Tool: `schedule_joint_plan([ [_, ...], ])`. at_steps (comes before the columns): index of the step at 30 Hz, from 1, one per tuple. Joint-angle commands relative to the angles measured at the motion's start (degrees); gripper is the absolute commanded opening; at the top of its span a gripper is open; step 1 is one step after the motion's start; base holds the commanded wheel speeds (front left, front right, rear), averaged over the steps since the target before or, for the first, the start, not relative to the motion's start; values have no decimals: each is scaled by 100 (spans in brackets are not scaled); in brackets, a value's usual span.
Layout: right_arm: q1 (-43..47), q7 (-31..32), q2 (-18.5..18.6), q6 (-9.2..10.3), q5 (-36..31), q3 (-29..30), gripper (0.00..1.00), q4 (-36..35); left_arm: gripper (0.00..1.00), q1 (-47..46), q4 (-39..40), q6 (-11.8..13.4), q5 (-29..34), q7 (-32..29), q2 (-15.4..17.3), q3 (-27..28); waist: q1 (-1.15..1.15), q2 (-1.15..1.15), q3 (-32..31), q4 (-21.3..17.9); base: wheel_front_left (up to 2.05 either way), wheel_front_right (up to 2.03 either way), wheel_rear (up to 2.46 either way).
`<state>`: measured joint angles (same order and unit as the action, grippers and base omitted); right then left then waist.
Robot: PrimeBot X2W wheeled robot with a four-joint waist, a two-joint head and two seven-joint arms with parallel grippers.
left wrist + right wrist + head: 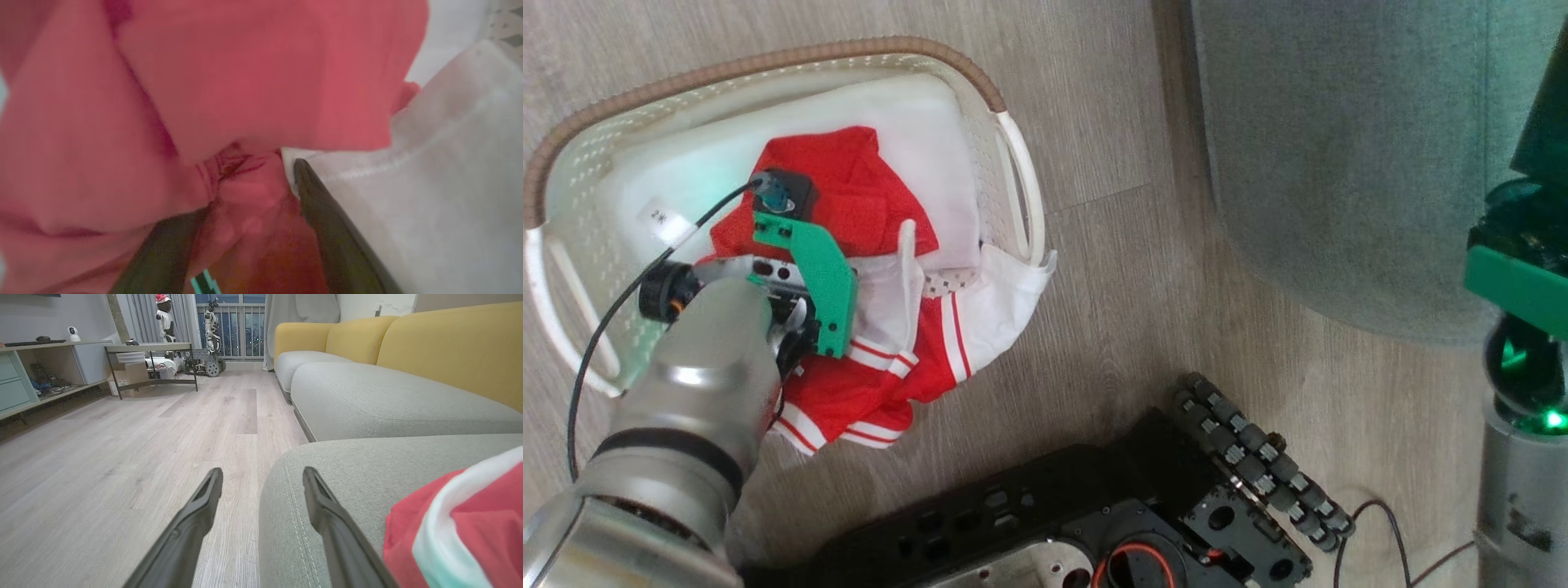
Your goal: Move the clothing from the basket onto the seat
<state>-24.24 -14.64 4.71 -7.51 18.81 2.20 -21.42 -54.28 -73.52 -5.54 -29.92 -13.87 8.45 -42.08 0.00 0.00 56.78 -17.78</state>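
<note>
The job stood partly done. One red piece (470, 522) with a white band already lay on the seat (347, 482), near its rounded corner. The right gripper (262, 471) hovered just over that corner, fingers spread wide with nothing between them, so that delivery looked finished to me. The bulk of the clothing (866, 188) was in the basket (768, 61), which stood on the floor (1111, 122) well apart from the seat. A red heap sat toward the basket's edge nearest the robot. Part of it, along with a white piece (1005, 302) edged in red stripes, hung over that rim and trailed onto the floor. The left gripper (249, 192) was thrust down into the heap, fingers spread, with a fold of red cloth bunched between them and white cloth lying against the outer side of one finger; they were not pressed on it. How many garments made up the heap could not be told. What was left, by my reckoning, was to close on that fold, lift the load clear of the rim without dragging the trailing part, carry it across the floor and lay it on the seat. That would need repeating until only the white liner (915, 114) lay in the basket.
</note>
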Motion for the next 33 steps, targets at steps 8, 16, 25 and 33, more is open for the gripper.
schedule_joint_plan([
  [8, 78, -36, -69, 2, -69, -78, 100, -197, 95, 72, -21, -58, -11, -342, 131, -12, 0, 0, 78, -56, 0, 0, 0],
  [16, 59, -36, -76, 2, -117, -92, 100, -135, 0, 109, -26, -119, -121, -166, 53, -21, 0, 0, -56, -17, 0, 0, 0],
  [25, 32, -36, -18, 2, -141, -78, 100, -46, 0, 242, 42, -178, -362, 346, -106, 33, 0, 0, -580, 148, 0, 0, 0],
  [33, 137, -36, 100, 2, -162, -33, 100, 141, 0, 617, 400, -192, -602, 628, -329, -216, 0, 0, -1400, 384, 0, 0, 0],
])
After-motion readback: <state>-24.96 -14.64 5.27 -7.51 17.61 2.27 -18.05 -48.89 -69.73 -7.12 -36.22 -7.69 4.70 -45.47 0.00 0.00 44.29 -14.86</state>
